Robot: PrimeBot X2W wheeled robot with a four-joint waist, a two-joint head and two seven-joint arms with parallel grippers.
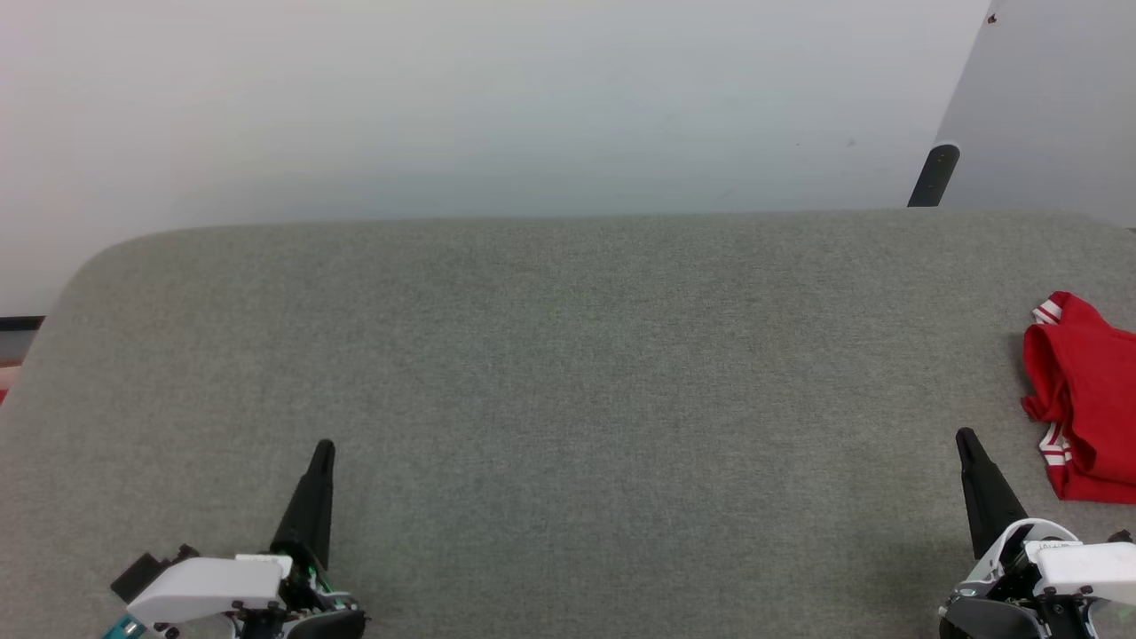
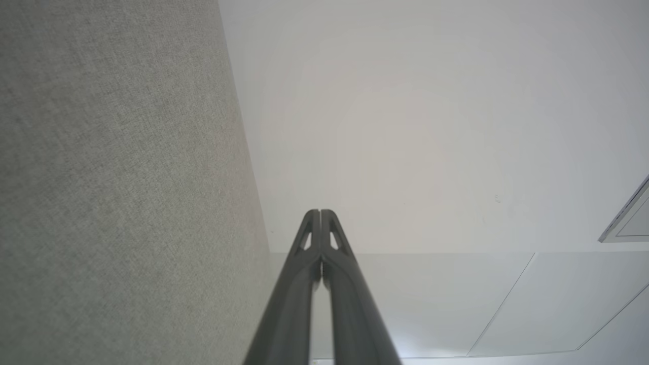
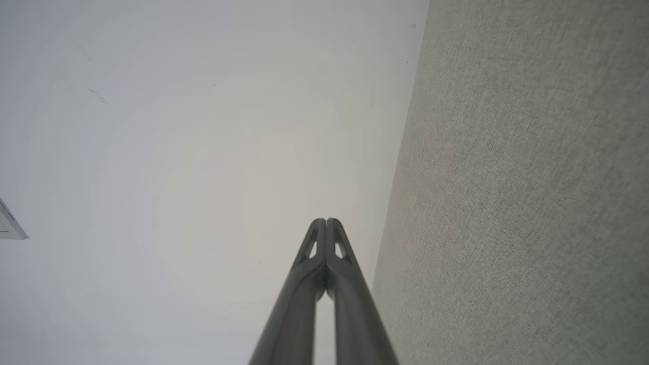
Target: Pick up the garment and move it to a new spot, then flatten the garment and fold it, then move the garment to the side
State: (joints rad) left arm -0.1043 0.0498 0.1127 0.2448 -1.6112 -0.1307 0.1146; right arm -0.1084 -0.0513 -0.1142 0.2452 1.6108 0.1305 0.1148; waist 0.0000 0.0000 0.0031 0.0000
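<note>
The left gripper [image 1: 324, 446] is sitting at the lower left of the head view with its two dark fingers [image 2: 296, 289] pressing together at the tips, pinching nothing. The right gripper [image 1: 964, 437] is sitting at the lower right, its fingers [image 3: 355, 304] likewise pressing tip to tip and holding nothing. Both are pointing forward over the grey fabric-covered surface [image 1: 568, 355], well apart from each other. The garment [image 1: 1087, 399] is lying folded on that surface at the right edge of the head view, near the right gripper but not touching it, showing red cloth with red-and-white striped trim and running partly out of frame. A pale wall [image 1: 444, 106] is rising behind the surface, with a dark post [image 1: 934, 176] standing at the far right.
</note>
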